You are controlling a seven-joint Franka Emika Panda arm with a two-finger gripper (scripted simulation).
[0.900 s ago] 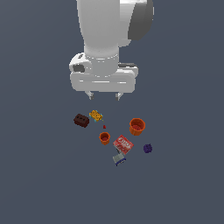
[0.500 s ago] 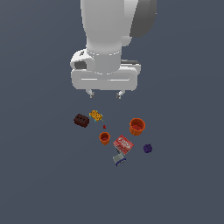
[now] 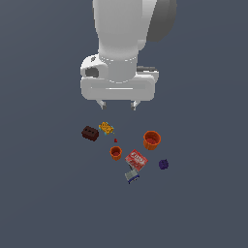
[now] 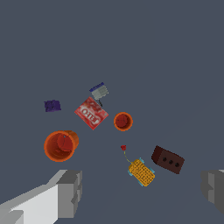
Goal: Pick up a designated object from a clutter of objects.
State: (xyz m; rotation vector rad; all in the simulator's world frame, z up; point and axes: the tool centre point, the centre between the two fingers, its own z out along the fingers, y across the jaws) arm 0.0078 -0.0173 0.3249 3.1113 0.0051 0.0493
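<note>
The gripper (image 3: 117, 104) hangs above the clutter, jaws spread wide and holding nothing. The purple lump (image 3: 163, 164) lies at the exterior view's right edge of the clutter, near the red box (image 3: 136, 160) and the larger orange cup (image 3: 151, 139).

The exterior view is looking from a distance and from above at a plain dark grey floor (image 3: 43, 203), facing the front of a white robot arm (image 3: 127, 34) that is filling the upper middle of the picture. A cluster of small items is lying below the arm.

The wrist view is looking down from the arm's end, much nearer to the same items, with the grey fingertips (image 4: 70, 192) showing at the picture's edges.

Both views are sharing the whole cluster, including the larger orange cup (image 3: 152, 139) (image 4: 61, 145), the flat red box (image 3: 136, 160) (image 4: 91, 113) and the dark brown block (image 3: 90, 133) (image 4: 168, 159), but the cluster appears turned around between them.
</note>
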